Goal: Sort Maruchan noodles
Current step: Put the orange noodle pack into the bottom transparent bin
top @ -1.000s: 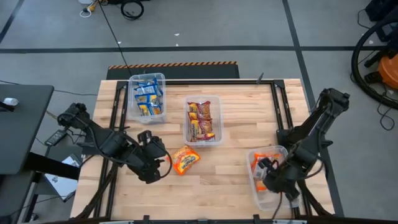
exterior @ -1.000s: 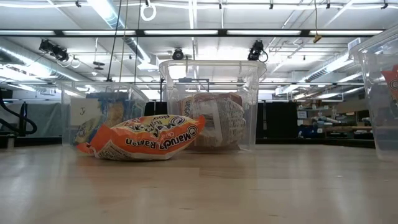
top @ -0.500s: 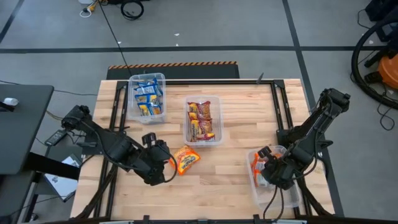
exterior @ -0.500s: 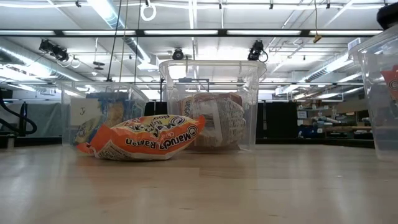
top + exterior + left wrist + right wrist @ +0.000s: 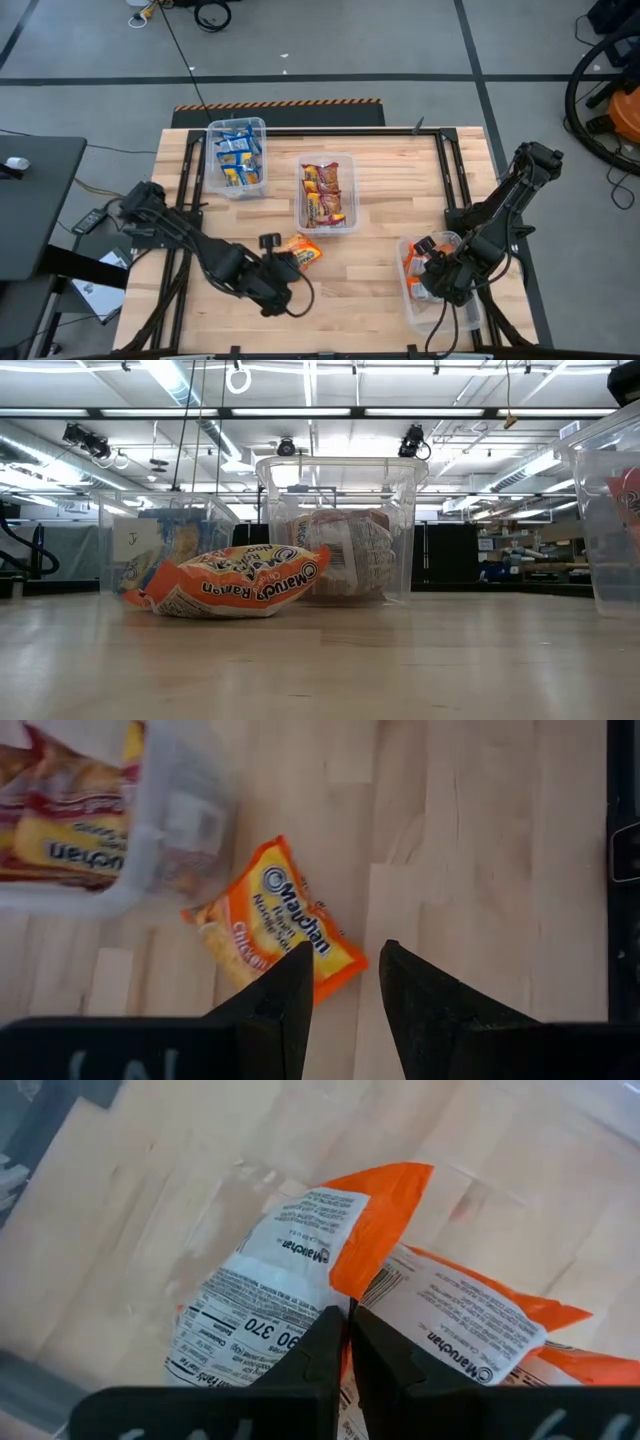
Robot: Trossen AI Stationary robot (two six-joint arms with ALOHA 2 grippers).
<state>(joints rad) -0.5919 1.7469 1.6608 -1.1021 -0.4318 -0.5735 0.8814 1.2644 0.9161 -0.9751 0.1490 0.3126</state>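
Left claw (image 5: pixel 340 982), slightly parted and empty, hovered just beside 1 loose orange packet (image 5: pixel 273 916); everything else sat binned; right claw (image 5: pixel 348 1342) was closed.

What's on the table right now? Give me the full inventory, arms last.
Clear rectangular plastic bins: three on the wooden table; far-left bin, middle bin, near-right bin.
Blue-and-yellow crinkly ramen packets: several, exact count unclear, in the far-left bin.
Dark red-and-yellow ramen packets: several, stacked in the middle bin.
Orange-and-white ramen packets: at least two, in the near-right bin.
Loose orange ramen packet: one, lying flat on the table just in front of the middle bin.
Left gripper: open, above the loose packet's edge.
Right gripper: shut, over the near-right bin's packets.
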